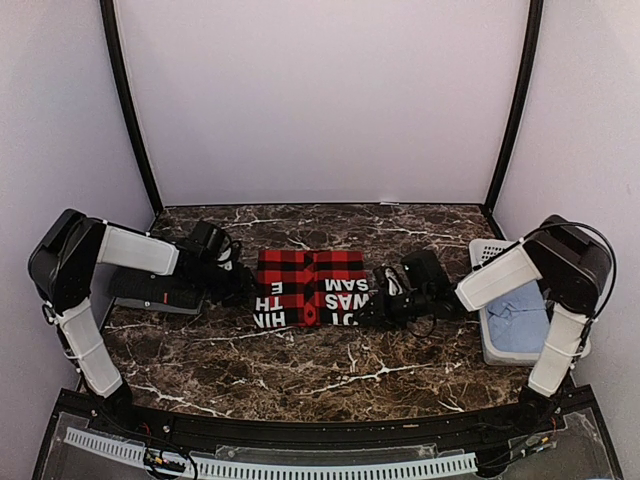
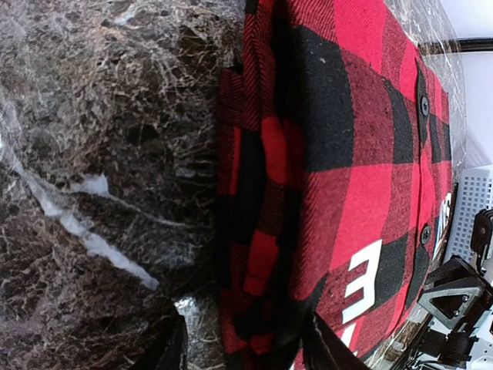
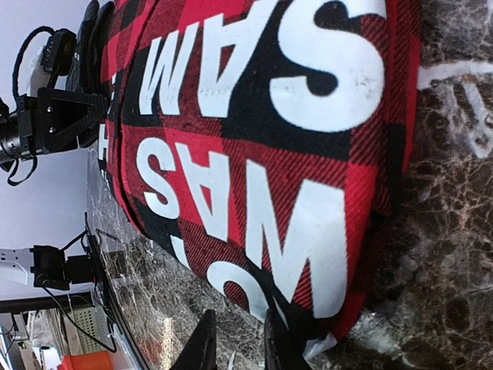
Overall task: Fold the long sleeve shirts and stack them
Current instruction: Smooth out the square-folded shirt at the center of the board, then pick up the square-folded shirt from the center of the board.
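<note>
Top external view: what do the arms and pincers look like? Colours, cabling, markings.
The left arm and right arm match: white tubular links between bulky black joint housings. The left pincer and right pincer are black, with loose black wiring nearby. A thin black cable loops over the right elbow. No markings readable.

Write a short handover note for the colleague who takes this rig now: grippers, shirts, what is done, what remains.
Left gripper: fingers either side of the flannel shirt's left edge; grip unclear.
Right gripper: at its right edge, fingers close together; grip unclear.
The flannel shirt lies folded between the grippers, lettering up. A dark flat bundle, likely the charcoal shirt, lies left of it, apart.
Done: flannel folded. Left: stack the two; check the dark one's fold.
</note>
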You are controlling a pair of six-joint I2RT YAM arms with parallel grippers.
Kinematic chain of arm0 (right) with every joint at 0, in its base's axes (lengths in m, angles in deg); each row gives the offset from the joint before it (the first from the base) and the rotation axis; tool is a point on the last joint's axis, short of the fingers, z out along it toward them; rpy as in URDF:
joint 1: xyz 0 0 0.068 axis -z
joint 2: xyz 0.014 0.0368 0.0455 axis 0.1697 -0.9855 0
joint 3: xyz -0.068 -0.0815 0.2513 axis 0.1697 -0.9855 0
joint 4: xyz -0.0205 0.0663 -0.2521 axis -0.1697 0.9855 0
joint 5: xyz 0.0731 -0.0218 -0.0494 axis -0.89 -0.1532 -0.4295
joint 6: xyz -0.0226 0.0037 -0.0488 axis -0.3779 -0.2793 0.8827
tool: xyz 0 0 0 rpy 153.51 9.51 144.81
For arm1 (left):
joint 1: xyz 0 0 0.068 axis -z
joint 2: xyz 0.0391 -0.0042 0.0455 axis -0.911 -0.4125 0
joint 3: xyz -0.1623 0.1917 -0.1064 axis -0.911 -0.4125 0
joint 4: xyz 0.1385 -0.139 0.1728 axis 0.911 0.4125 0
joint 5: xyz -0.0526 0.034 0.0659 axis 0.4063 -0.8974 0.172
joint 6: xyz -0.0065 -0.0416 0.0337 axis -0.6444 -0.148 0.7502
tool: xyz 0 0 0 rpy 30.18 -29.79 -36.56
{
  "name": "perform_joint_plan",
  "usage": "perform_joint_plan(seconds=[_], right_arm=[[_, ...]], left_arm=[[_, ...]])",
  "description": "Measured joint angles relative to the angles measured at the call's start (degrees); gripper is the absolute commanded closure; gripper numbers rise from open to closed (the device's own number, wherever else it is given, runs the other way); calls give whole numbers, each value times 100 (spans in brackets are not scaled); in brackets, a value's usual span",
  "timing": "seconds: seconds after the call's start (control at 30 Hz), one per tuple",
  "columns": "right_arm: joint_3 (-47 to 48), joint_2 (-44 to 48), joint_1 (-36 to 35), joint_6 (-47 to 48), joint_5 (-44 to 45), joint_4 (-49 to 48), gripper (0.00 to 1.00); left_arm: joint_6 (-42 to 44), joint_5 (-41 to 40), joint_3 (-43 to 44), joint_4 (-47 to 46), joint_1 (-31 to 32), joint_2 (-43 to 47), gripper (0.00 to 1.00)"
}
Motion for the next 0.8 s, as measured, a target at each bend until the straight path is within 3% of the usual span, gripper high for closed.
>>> perform_joint_plan(seconds=[0.53, 0.8], right_arm=[[295, 1226, -4, 334, 435, 811, 78], [662, 1480, -9, 614, 723, 1237, 77]], left_arm=[[-37, 98, 286, -256, 4, -402, 63], [-155, 225, 407, -472, 92, -638, 84]])
